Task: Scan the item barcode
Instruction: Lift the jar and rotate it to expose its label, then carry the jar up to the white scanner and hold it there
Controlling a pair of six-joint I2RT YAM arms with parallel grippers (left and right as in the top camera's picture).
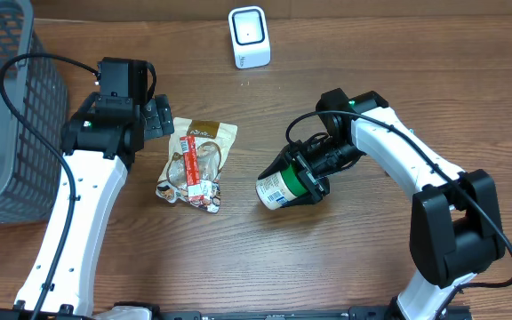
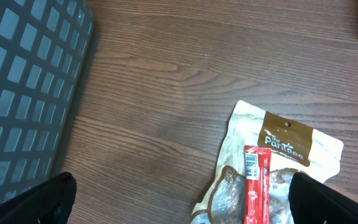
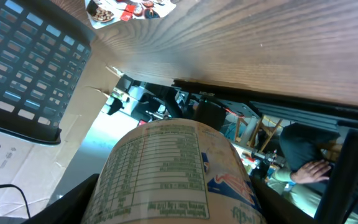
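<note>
A white cylindrical tub (image 1: 278, 188) with a green and blue label lies on its side in my right gripper (image 1: 308, 174), which is shut on it right of centre. In the right wrist view the tub (image 3: 173, 174) fills the space between the fingers of the right gripper (image 3: 179, 202), its nutrition table facing the camera. A white scanner (image 1: 249, 36) stands at the back centre. My left gripper (image 1: 160, 116) is open just left of a snack bag (image 1: 196, 163), and in the left wrist view the left gripper (image 2: 185, 204) holds nothing. The bag (image 2: 278, 155) carries a red strip with a barcode (image 2: 252, 163).
A grey mesh basket (image 1: 7, 107) takes up the far left of the table, close to the left arm, and shows as the basket (image 2: 23, 81) in the left wrist view. The right wrist view also has the basket (image 3: 30, 62) and the table's front edge (image 3: 260, 102).
</note>
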